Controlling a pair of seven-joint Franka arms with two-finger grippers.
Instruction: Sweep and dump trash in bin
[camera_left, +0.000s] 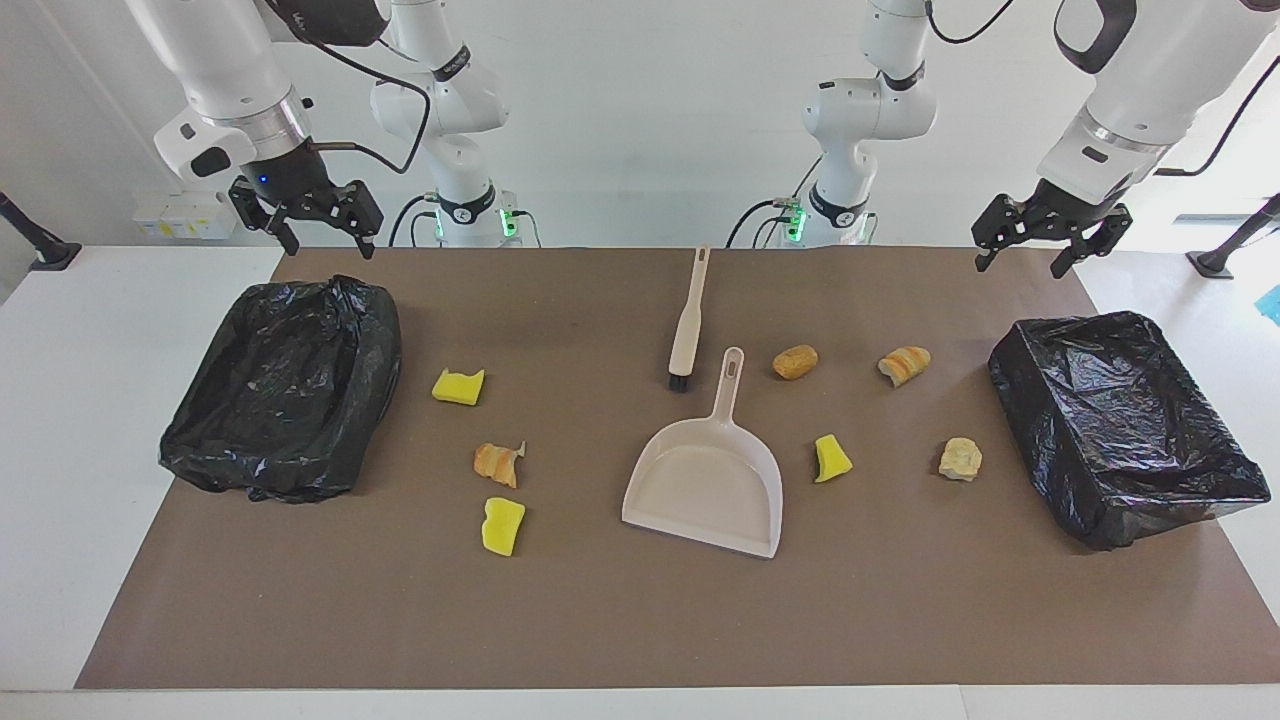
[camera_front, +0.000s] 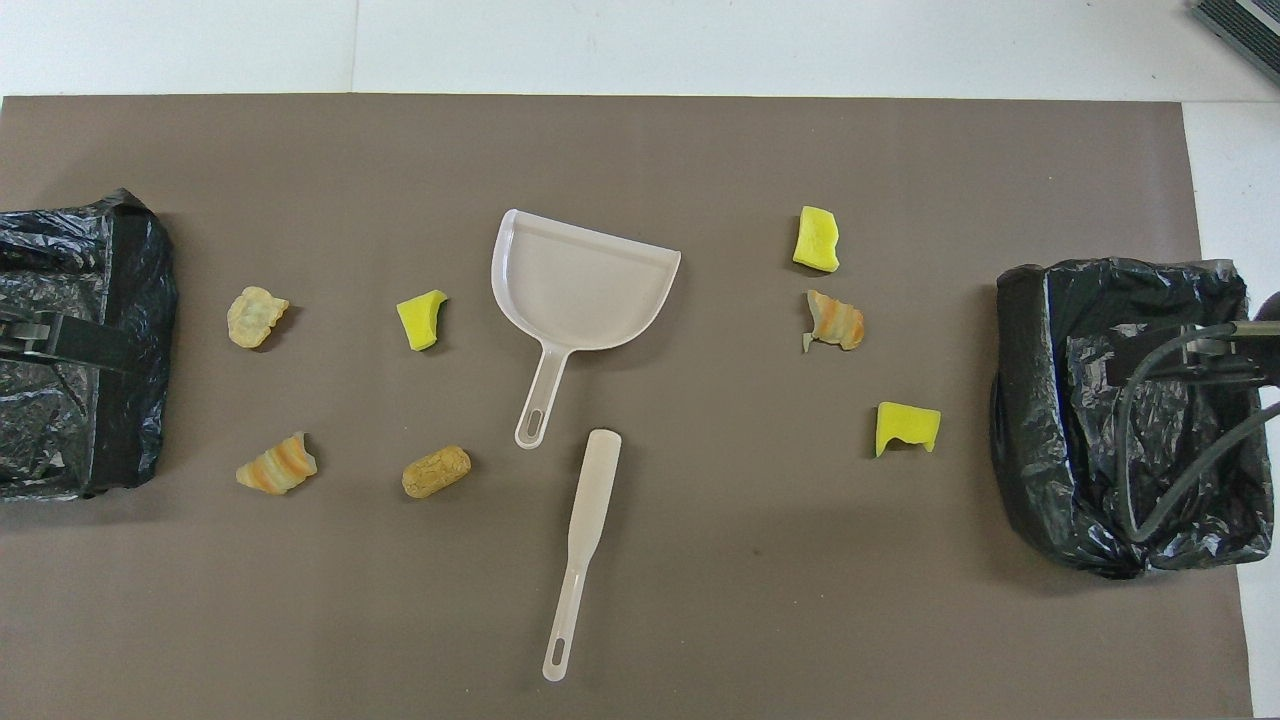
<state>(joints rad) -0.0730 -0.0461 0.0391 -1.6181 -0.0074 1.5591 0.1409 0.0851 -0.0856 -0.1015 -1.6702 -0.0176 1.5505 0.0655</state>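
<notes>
- Right gripper (camera_left: 317, 232): shown raised above the bin (camera_left: 285, 385) at the right arm's end, jaws spread, nothing held.
- Trash (camera_left: 459, 386): seven scraps are seen loose on the mat (camera_left: 600, 620), three toward this bin, four (camera_left: 831, 458) toward the left arm's end; none is collected.
- Dustpan (camera_left: 708, 487) and brush (camera_left: 687, 325): shown lying untouched at mid-table, the brush nearer the robots.
- Second bin (camera_left: 1120, 425): shown lined in black; no scraps are visible inside.
- Left gripper (camera_left: 1027, 250): shown raised near it, jaws spread, empty. Sweeping and dumping are judged entirely outstanding.
</notes>
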